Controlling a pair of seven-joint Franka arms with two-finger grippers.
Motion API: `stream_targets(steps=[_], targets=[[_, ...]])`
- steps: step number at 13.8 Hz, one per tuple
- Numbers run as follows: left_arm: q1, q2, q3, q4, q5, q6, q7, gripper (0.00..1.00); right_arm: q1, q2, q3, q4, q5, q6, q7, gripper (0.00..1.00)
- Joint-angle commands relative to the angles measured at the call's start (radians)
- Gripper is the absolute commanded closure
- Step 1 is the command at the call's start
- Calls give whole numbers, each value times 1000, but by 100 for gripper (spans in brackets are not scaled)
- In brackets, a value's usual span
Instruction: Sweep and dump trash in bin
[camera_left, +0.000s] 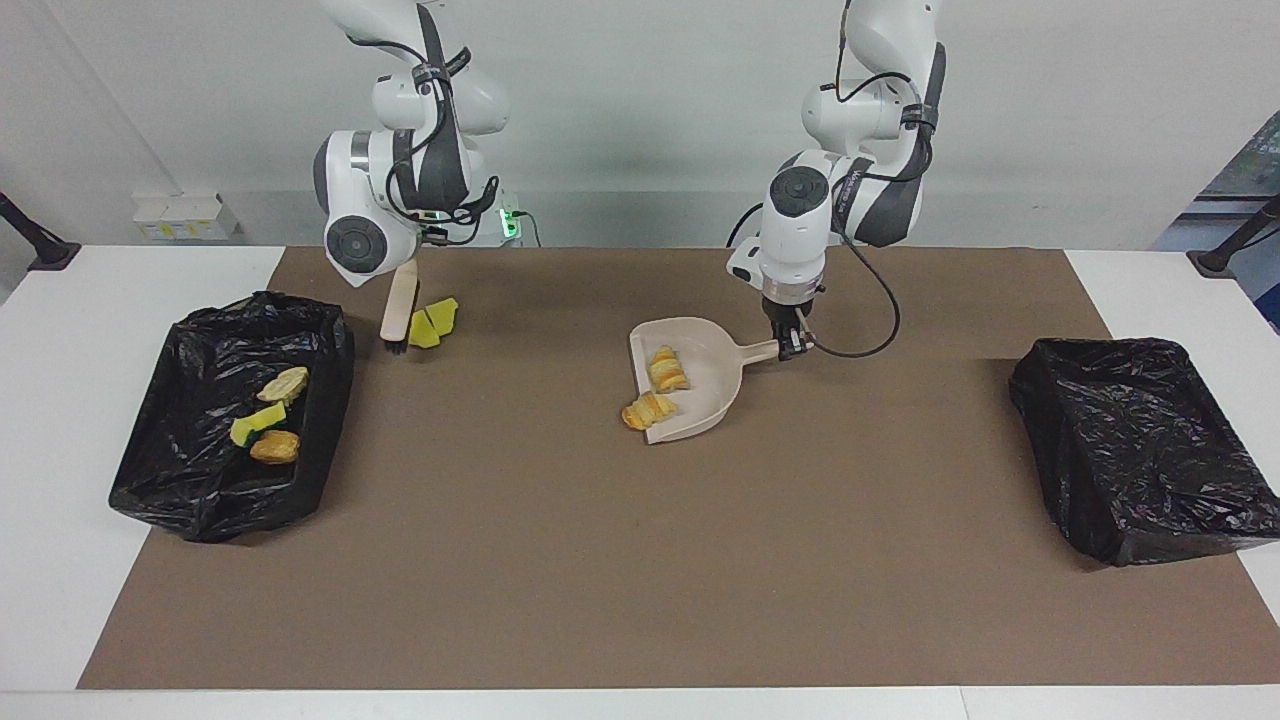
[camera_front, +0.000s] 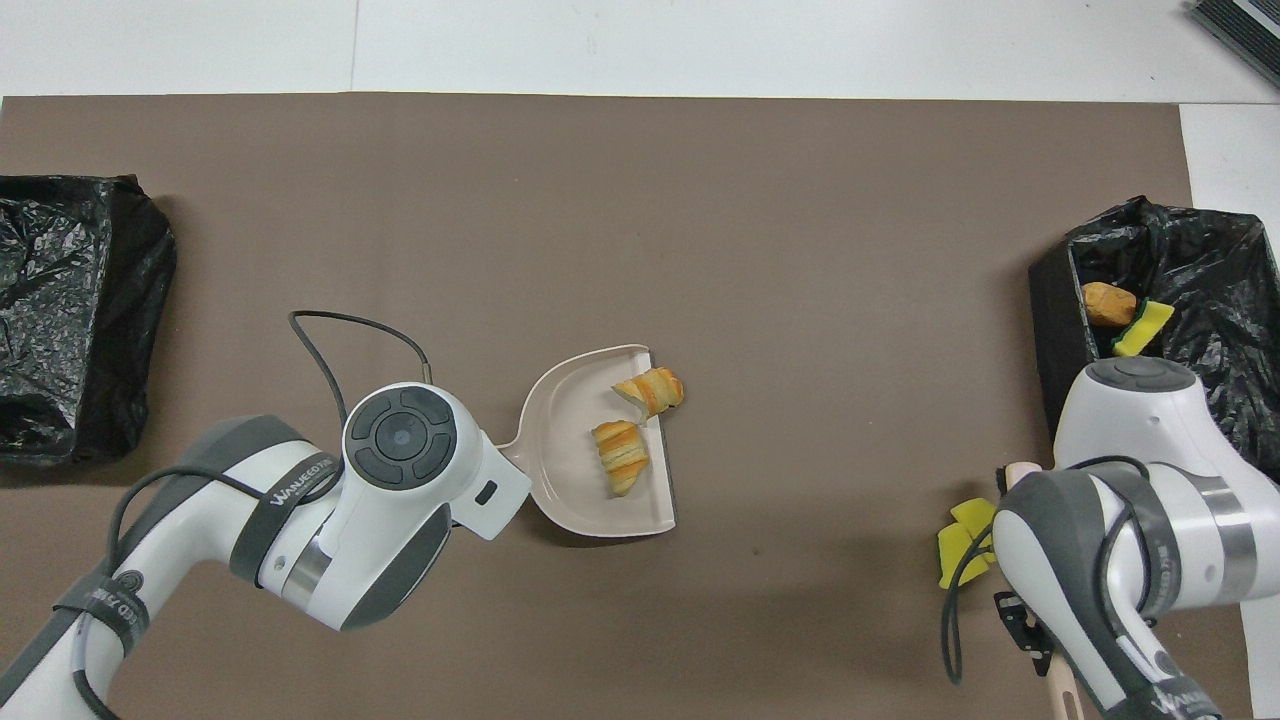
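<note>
we see the left gripper (camera_left: 792, 345) with its jaws clamped on the handle of the beige dustpan (camera_left: 705, 385), which rests flat on the brown mat (camera_left: 620, 560) near the middle of the table, its pan reaching out from the jaws toward the right arm's end. one croissant piece (camera_left: 667, 369) lies inside the pan, just ahead of those jaws, and a second croissant piece (camera_left: 649, 410) sits across the pan's open lip, partly on the mat. we see the right gripper (camera_left: 418, 262) with its jaws closed on the handle of the hand brush (camera_left: 398, 312), which hangs below them, tilted, with its black bristles down close to the mat; we cannot tell whether the bristles touch it. two yellow sponge chunks (camera_left: 432, 323) lie on the mat just beside the brush head, on the side toward the dustpan. a black-lined bin (camera_left: 200, 480) sits at the right arm's end of the table, near the brush, and holds a pale scrap (camera_left: 284, 383), a yellow sponge piece (camera_left: 258, 422) and a brown bread piece (camera_left: 275, 447). a second black-lined bin (camera_left: 1140, 450) sits at the left arm's end, well apart from the left gripper's jaws.
</note>
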Motion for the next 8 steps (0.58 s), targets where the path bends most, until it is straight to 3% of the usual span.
stream_targets(steps=[1,4,8], targets=[[-9,-13,4,0,15,-20,-13,100,-106,-117,13,-138,-5,79,38,100],[-10,-15,3,0,15,-20,-19,100,-164,-208,13,-273,70,208,97,100],[-9,-13,3,0,15,-17,-19,100,-131,-213,14,-300,153,236,147,100]])
